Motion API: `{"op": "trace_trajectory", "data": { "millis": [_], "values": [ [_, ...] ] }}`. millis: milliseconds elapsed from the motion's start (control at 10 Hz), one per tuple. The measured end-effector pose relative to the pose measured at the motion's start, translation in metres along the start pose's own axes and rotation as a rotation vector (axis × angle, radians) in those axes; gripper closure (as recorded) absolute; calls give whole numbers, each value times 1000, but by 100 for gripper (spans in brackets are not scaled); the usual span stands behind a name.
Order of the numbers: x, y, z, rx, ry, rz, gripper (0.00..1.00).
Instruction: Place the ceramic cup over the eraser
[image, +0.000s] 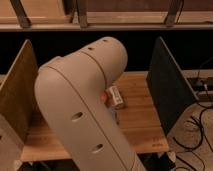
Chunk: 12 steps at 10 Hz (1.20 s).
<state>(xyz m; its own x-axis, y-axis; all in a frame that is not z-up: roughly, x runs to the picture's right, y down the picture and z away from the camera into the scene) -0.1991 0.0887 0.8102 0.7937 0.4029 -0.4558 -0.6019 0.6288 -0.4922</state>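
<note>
My arm's big cream link (80, 110) fills the middle of the camera view and blocks most of the wooden table (140, 125). The ceramic cup and the eraser are both hidden behind it. My gripper is also out of sight beyond the arm, and it is shut. I cannot tell whether it holds anything.
A small cream-and-yellow item (116, 96) lies on the table just right of the arm, with a bit of orange (104, 96) beside it. A wooden side panel (17, 95) stands at the left and a dark panel (167, 90) at the right. Cables (200, 125) trail on the floor at the right.
</note>
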Motion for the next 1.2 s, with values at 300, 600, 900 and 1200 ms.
{"op": "trace_trajectory", "data": {
  "millis": [300,600,900,1200],
  "values": [
    [-9,5,-11,27,-43,-6,100],
    [-10,16,-15,19,-69,-12,96],
    [-10,16,-15,18,-69,-11,96],
    [-10,16,-15,18,-69,-12,96]
  ]
}}
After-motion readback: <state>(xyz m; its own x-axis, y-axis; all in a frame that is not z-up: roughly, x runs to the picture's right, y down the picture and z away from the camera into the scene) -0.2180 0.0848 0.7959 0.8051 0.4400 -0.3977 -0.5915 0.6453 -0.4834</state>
